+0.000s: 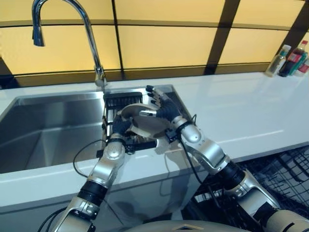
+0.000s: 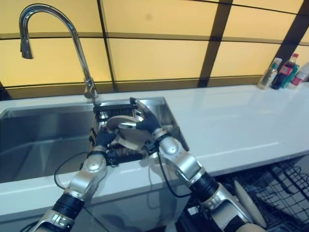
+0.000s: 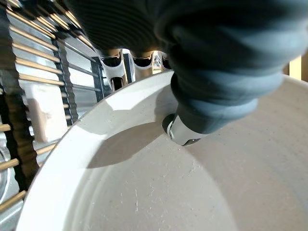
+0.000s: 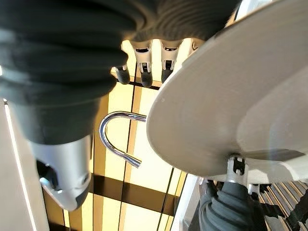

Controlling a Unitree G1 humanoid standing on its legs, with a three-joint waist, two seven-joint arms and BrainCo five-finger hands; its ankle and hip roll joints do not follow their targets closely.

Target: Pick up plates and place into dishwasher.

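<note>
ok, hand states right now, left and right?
Left hand: shut on the round white ceramic plate, thumb on its face, fingers behind the rim.
Right hand: open, fingers straight, beside the same plate.

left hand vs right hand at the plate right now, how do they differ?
The left hand grips the plate at its near-left rim, thumb pressed on its face, fingers curled behind. The right hand has straight fingers spread past the plate's far-right edge. Left hand sits lower, right hand higher over the rack. Only the left hand touches the plate.
</note>
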